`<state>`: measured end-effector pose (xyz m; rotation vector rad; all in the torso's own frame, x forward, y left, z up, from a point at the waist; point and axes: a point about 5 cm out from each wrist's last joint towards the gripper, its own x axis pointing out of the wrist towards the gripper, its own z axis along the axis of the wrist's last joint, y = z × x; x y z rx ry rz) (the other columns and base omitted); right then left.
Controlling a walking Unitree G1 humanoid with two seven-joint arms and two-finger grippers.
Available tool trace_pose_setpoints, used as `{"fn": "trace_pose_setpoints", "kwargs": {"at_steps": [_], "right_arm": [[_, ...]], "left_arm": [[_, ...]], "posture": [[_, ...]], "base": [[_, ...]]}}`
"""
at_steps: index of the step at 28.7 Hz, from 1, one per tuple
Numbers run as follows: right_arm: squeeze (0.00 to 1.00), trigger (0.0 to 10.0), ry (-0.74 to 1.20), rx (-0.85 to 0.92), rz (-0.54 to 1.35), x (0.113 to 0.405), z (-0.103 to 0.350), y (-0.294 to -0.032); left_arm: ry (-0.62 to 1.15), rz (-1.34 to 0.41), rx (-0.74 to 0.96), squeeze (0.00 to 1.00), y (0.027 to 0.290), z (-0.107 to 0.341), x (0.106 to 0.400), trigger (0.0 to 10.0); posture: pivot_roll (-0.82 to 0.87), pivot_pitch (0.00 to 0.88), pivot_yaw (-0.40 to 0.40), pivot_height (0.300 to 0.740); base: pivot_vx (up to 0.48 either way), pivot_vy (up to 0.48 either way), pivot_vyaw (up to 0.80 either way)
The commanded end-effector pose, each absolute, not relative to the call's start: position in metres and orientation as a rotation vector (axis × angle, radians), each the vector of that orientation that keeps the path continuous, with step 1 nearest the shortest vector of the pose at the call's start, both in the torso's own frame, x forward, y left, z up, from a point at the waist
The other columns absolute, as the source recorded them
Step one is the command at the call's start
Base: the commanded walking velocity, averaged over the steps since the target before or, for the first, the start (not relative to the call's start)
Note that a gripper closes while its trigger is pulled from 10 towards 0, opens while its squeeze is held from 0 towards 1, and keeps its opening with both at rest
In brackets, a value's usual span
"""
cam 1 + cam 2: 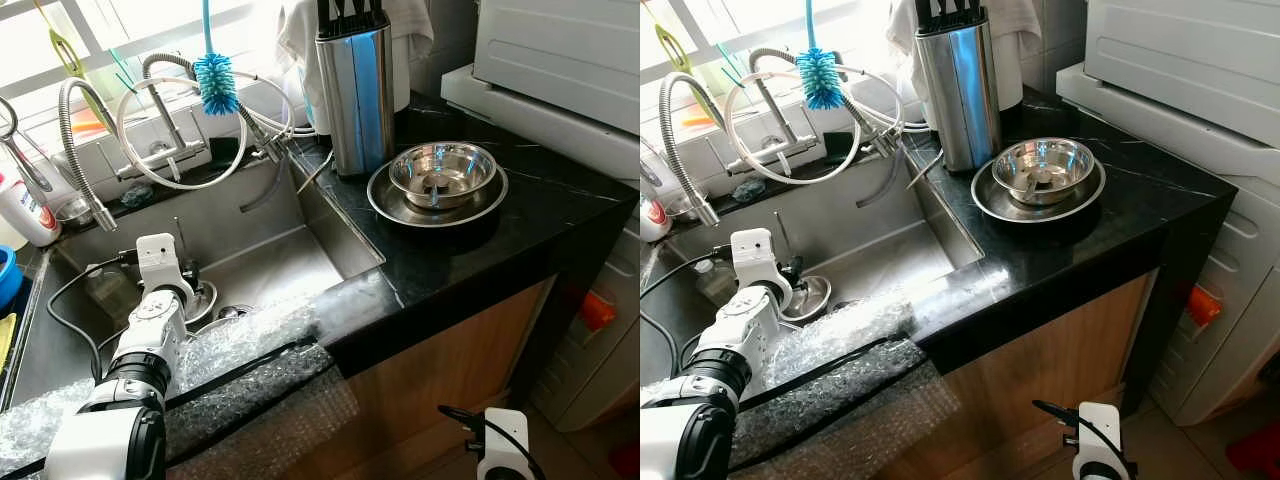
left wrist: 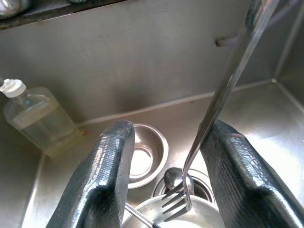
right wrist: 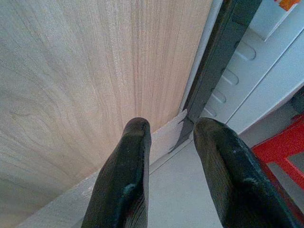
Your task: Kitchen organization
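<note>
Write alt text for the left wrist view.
The left gripper hangs open inside a steel sink, a fork leaning against one finger, tines down. Below sit a small steel bowl and the drain; a clear bottle stands in the corner.

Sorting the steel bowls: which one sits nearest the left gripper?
The small steel bowl on the sink floor, just beyond the left gripper. The other bowl rests on a plate on the counter.

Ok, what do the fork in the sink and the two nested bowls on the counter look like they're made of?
Fork: seemingly polished stainless steel, thin with mirror-like glints along its handle. Nested bowls: likely stainless steel too, shiny, reflecting blue and white light. Counter beneath them: glossy black stone or a stone-look surface, with pale veins; which one is unclear.
</note>
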<state>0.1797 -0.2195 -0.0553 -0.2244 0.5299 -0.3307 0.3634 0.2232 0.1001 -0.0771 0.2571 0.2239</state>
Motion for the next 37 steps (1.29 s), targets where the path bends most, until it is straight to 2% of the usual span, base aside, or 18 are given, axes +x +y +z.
{"fn": "trace_pose_setpoints", "kwargs": {"at_steps": [1, 7, 14, 18, 19, 20, 25, 27, 28, 30, 32, 34, 37], "right_arm": [[0.0, 10.0, 0.541, -0.212, -0.309, 0.181, -0.057, -0.21], [0.0, 10.0, 0.548, -0.208, -0.308, 0.181, -0.058, -0.21], [0.0, 10.0, 0.554, -0.202, -0.309, 0.182, -0.058, -0.21], [0.0, 10.0, 0.559, -0.201, -0.309, 0.182, -0.059, -0.21], [0.0, 10.0, 0.56, -0.199, -0.309, 0.182, -0.059, -0.21], [0.0, 10.0, 0.561, -0.198, -0.309, 0.182, -0.059, -0.21], [0.0, 10.0, 0.564, -0.195, -0.308, 0.182, -0.059, -0.209], [0.0, 10.0, 0.563, -0.194, -0.31, 0.183, -0.059, -0.209], [0.0, 10.0, 0.564, -0.194, -0.314, 0.183, -0.059, -0.21], [0.0, 10.0, 0.564, -0.195, -0.317, 0.183, -0.059, -0.211], [0.0, 10.0, 0.565, -0.196, -0.318, 0.183, -0.059, -0.211], [0.0, 10.0, 0.563, -0.194, -0.319, 0.184, -0.059, -0.211], [0.0, 10.0, 0.561, -0.192, -0.318, 0.184, -0.058, -0.21]], "left_arm": [[0.264, 0.232, -0.057, 1.0, 0.229, 0.102, 0.364, 10.0], [0.264, 0.206, -0.079, 1.0, 0.225, 0.103, 0.365, 10.0], [0.292, 0.196, -0.266, 1.0, 0.228, 0.117, 0.375, 10.0], [0.287, 0.196, -0.306, 1.0, 0.227, 0.123, 0.378, 10.0], [0.283, 0.192, -0.333, 0.78, 0.226, 0.125, 0.38, 10.0], [0.284, 0.185, -0.347, 0.0, 0.224, 0.126, 0.381, 10.0], [0.295, 0.181, -0.405, 0.0, 0.221, 0.127, 0.382, 10.0], [0.284, 0.171, -0.352, 0.0, 0.221, 0.129, 0.383, 10.0], [0.242, 0.122, -0.217, 0.0, 0.219, 0.134, 0.384, 10.0], [0.16, -0.002, -0.114, 0.0, 0.207, 0.144, 0.386, 10.0], [0.122, -0.057, -0.096, 0.0, 0.201, 0.148, 0.386, 10.0], [0.045, -0.182, -0.006, 0.0, 0.188, 0.155, 0.384, 10.0], [-0.047, -0.172, 0.024, 0.0, 0.192, 0.165, 0.381, 10.0]], "posture": [[-0.17, 0.0, 0.221, 0.74], [-0.17, 0.0, 0.221, 0.74], [-0.17, 0.0, 0.226, 0.74], [-0.17, 0.0, 0.229, 0.74], [-0.18, 0.0, 0.229, 0.74], [-0.18, 0.0, 0.229, 0.74], [-0.18, 0.0, 0.229, 0.74], [-0.18, 0.0, 0.228, 0.74], [-0.17, 0.0, 0.228, 0.74], [-0.17, 0.0, 0.225, 0.74], [-0.17, 0.0, 0.225, 0.74], [-0.17, 0.0, 0.224, 0.74], [-0.17, 0.0, 0.224, 0.74]], "base": [[0.0, 0.0, 0.0], [0.0, 0.0, 0.0], [0.0, 0.0, 0.0], [0.0, 0.0, 0.0], [0.0, 0.0, 0.0], [0.0, 0.0, 0.0], [0.0, 0.0, 0.0], [0.0, 0.0, 0.0], [0.0, 0.0, 0.0], [0.0, 0.0, 0.0], [0.0, 0.0, 0.0], [0.0, 0.0, 0.0], [0.0, 0.0, 0.0]]}}
